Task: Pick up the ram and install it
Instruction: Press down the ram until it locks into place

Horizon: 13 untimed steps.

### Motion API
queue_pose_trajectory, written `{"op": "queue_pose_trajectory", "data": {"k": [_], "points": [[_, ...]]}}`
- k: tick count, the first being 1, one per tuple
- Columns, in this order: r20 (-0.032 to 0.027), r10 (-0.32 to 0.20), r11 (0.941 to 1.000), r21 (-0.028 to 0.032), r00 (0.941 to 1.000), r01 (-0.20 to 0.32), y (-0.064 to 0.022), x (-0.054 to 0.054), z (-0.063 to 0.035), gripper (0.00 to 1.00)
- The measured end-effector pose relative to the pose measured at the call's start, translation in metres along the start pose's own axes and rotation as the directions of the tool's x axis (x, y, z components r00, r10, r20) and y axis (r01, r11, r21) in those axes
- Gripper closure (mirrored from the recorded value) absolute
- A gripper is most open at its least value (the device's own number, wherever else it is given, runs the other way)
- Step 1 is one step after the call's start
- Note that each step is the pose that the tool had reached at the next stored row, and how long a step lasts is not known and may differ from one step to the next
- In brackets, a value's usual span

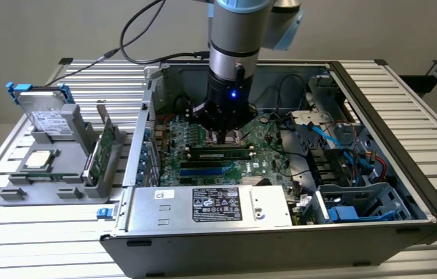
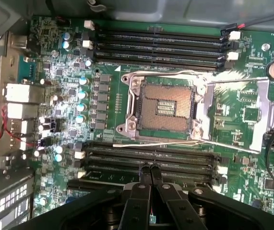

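Power supply sits nearest in the exterior view: a silver sheet-metal box with a black-and-white label, across the front of the open PC case.

Going from the exterior view's left to its right:
- grey holder tray on the slatted aluminium table, beside the case. It carries an upright silver hard drive, a square metal-lidded CPU and a green expansion card standing on edge.
- green motherboard lying flat in the case floor.
- arm comes straight down into the case, wrist vertical, blue LED lit on the black tool body. The gripper points down over the memory slots next to the socket.
- ram: a thin green stick with a row of black chips, lying lengthwise in a black slot just in front of the gripper tip. It looks seated between the end latches, but the angle is poor. Blue slots run parallel to it, nearer the power supply.
- drive cage with blue cables, far right.

Wrist view: black metal fingers are pinched together with no gap visible and nothing seen between them. The gripper hovers at the near bank of black slots. Beyond it are the open CPU socket with its gold pin grid and steel frame, then a second slot bank. Can't pick out the ram from this camera.
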State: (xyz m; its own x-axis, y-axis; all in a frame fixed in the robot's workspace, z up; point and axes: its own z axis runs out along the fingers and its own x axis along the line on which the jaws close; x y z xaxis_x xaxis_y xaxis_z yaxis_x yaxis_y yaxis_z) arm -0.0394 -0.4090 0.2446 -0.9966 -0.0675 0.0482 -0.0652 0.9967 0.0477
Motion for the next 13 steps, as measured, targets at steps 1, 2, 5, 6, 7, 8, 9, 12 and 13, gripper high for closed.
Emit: {"op": "queue_pose_trajectory", "data": {"k": [1, 2, 5, 6, 7, 8, 9, 12, 13], "points": [[0.0001, 0.000, 1.0000, -0.0019, 1.0000, 0.000, -0.0021, 0.000, -0.0013, 0.90], [0.0002, 0.000, 1.0000, -0.0035, 1.0000, 0.000, -0.0041, 0.000, -0.0027, 0.90], [0.0005, 0.000, 1.0000, -0.0079, 1.0000, 0.000, -0.0100, 0.001, -0.0077, 0.90], [0.0007, 0.000, 1.0000, -0.0096, 1.0000, 0.000, -0.0119, 0.001, -0.0092, 0.90], [0.0008, -0.001, 0.9999, -0.0116, 1.0000, 0.001, -0.0139, 0.001, -0.0107, 0.90], [0.0009, -0.001, 0.9999, -0.0140, 1.0000, 0.001, -0.0159, 0.002, -0.0120, 0.90], [0.0011, -0.001, 0.9999, -0.0167, 1.0000, 0.001, -0.0180, 0.002, -0.0128, 0.90], [0.0018, -0.001, 0.9997, -0.0261, 1.0000, 0.001, -0.0245, 0.002, -0.0135, 0.90], [0.0020, -0.001, 0.9996, -0.0294, 1.0000, 0.001, -0.0251, 0.002, -0.0135, 0.90]]}}
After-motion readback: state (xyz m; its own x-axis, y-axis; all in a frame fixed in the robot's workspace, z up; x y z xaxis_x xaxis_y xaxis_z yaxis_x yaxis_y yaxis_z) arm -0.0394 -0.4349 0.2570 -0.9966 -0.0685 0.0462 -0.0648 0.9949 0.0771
